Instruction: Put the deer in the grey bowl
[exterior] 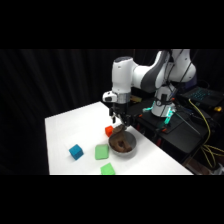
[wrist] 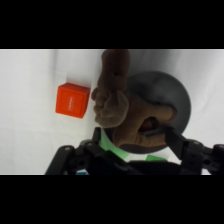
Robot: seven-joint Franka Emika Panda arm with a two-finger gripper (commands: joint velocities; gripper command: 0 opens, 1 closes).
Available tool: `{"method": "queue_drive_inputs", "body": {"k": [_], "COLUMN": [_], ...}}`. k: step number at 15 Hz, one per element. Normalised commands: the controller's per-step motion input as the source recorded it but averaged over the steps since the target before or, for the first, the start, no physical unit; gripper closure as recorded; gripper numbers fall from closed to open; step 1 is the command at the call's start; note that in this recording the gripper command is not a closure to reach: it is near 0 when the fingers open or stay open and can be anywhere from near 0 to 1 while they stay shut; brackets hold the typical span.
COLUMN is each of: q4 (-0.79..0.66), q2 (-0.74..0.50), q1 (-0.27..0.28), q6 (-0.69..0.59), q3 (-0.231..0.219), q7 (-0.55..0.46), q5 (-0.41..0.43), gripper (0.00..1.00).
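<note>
The gripper (wrist: 134, 137) has its fingers spread apart on either side of the deer (wrist: 117, 102), directly above the grey bowl (wrist: 181, 100). The brown deer lies in the bowl, its head hanging over the rim toward the red-orange block (wrist: 72, 100), which sits just beside the bowl on the white table (wrist: 30, 80).

In the side view, green blocks (exterior: 102, 151) and a blue block (exterior: 76, 151) lie nearby.

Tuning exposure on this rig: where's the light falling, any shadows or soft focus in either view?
Side view: black curtain and dark surround, only the white table brightly lit; the deer in the grey bowl reads as a dark blur. Wrist view: a soft shadow spreads over the table above the bowl; the deer and red-orange block have soft edges.
</note>
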Motion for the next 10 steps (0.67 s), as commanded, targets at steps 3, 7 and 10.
{"method": "queue_drive_inputs", "body": {"k": [3,7,10], "q4": [0.25,0.38,0.42], "q2": [-0.21,-0.33,-0.22], "q1": [-0.052,-0.062,-0.074], "q6": [-0.55,-0.75,-0.66], "q3": [0.045,0.032,0.002], "q7": [0.00,-0.08,-0.02], "q5": [-0.077,0.086,0.073], "gripper": [0.00,0.00,0.00]}}
